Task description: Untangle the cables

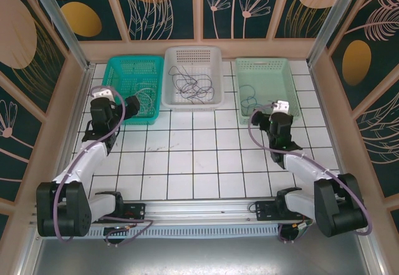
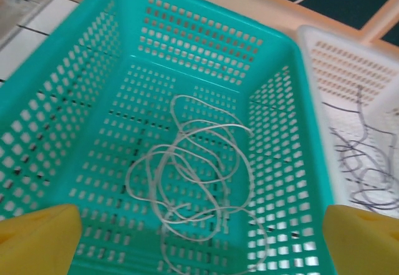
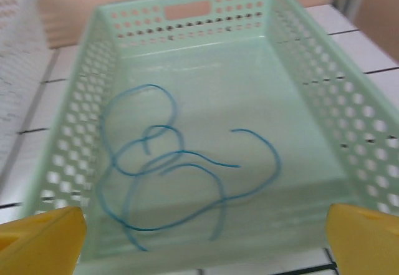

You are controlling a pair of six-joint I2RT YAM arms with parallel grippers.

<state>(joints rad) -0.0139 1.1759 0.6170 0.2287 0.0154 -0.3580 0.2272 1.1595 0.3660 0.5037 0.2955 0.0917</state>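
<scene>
Three baskets stand in a row at the far side of the tabletop (image 1: 187, 156). The blue-green basket (image 1: 118, 63) on the left holds several pale cables (image 2: 187, 169). The light green basket (image 1: 262, 62) on the right holds several blue cables (image 3: 187, 154). The white basket (image 1: 192, 52) in the middle holds the dark cables (image 1: 194, 83), looped over each other in a messy heap.

The left gripper (image 2: 201, 241) hangs over the near end of the blue-green basket. Its jaws are wide open and hold nothing. The right gripper (image 3: 202, 237) hangs over the near end of the light green basket, and its jaws are wide open and empty too.

The heap lies between the two arms: right of the left gripper, left of the right one, and a bit farther away. It spreads a little more left to right than near to far. The left gripper looks a touch nearer, so I think it should reach across first.
</scene>
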